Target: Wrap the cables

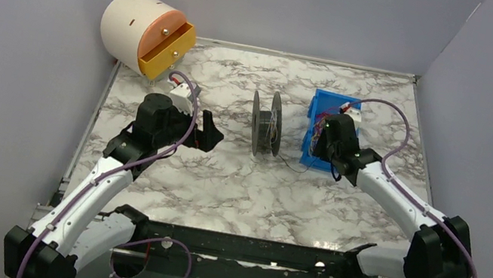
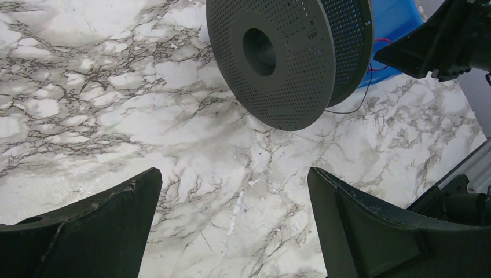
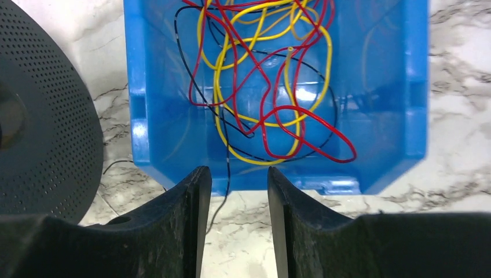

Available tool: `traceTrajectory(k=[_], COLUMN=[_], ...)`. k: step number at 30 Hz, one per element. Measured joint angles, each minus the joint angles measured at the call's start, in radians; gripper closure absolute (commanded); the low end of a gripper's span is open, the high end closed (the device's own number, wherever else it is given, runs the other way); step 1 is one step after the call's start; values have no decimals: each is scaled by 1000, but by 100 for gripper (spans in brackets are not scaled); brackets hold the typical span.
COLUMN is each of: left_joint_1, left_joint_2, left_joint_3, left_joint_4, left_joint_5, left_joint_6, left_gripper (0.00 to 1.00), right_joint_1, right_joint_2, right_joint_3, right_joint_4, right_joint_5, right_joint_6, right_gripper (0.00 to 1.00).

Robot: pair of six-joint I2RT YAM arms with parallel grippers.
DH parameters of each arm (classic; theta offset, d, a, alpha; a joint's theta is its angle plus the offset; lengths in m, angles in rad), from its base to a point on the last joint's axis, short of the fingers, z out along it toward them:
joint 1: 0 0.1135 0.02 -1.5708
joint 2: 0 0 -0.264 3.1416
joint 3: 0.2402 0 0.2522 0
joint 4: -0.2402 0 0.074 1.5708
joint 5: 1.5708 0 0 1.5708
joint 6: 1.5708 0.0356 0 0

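Holds left gripper (image 2: 234, 191) wide open and empty above white marble table (image 2: 87, 87), near upright grey perforated plastic spool (image 2: 289, 58). Hovers right gripper (image 3: 234, 197) at near lip of blue plastic bin (image 3: 382, 87), jaws narrow but not closed, thin black wire (image 3: 227, 150) between them, unpinched. Leaves tangled red, yellow and black cables (image 3: 263, 87) inside bin, beside spool.
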Motion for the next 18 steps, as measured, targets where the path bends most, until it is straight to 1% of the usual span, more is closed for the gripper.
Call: traceTrajectory(k=[8, 18], left_joint_1=[0, 0], left_joint_2=[0, 0], left_joint_3=[0, 0], left_joint_4=[0, 0], left_joint_5=[0, 0], left_joint_6=[1, 4], left_gripper=[1, 1], right_joint_1=[-33, -79], right_joint_2=[97, 185], right_joint_3=[0, 0], right_joint_4=[108, 214], right_joint_5=[-79, -124], right_joint_6=[14, 21], right_gripper=[57, 57])
